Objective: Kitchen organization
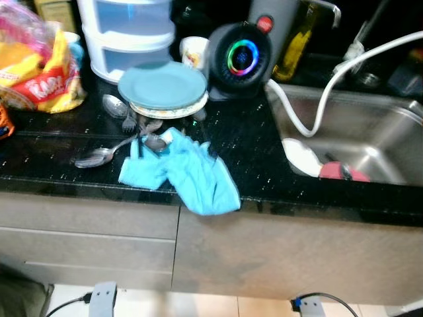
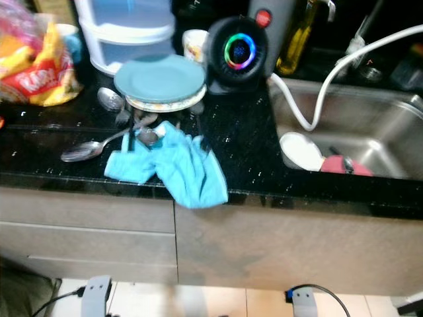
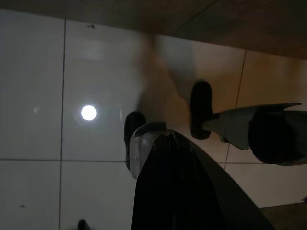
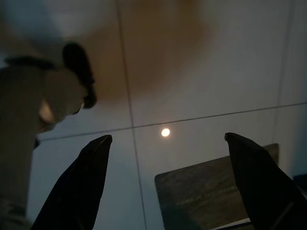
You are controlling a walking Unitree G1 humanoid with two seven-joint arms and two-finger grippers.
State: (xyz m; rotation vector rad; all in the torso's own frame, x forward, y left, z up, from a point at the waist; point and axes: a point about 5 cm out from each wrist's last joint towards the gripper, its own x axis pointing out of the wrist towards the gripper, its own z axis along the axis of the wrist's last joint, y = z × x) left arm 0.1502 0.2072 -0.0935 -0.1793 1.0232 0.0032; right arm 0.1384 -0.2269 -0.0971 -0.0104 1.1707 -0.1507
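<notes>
On the black countertop (image 1: 264, 158) a crumpled blue cloth (image 1: 182, 173) hangs slightly over the front edge. Several spoons and forks (image 1: 102, 156) lie to its left and partly on top of it. Behind them a blue plate (image 1: 163, 84) tops a small stack of plates. Both arms hang idle below the counter, facing pale floor tiles. My right gripper (image 4: 168, 184) is open, with its two black fingers wide apart and nothing between them. My left gripper (image 3: 168, 191) is a dark shape in the shade.
A steel sink (image 1: 390, 129) at the right holds a white dish (image 1: 301, 157) and a red item (image 1: 344, 172); a white hose (image 1: 324, 105) drapes in. At the back: a black appliance with a glowing ring (image 1: 241, 58), a mug (image 1: 193, 51), plastic drawers (image 1: 129, 33), snack bags (image 1: 39, 72). Cabinet fronts (image 1: 92, 238) are below.
</notes>
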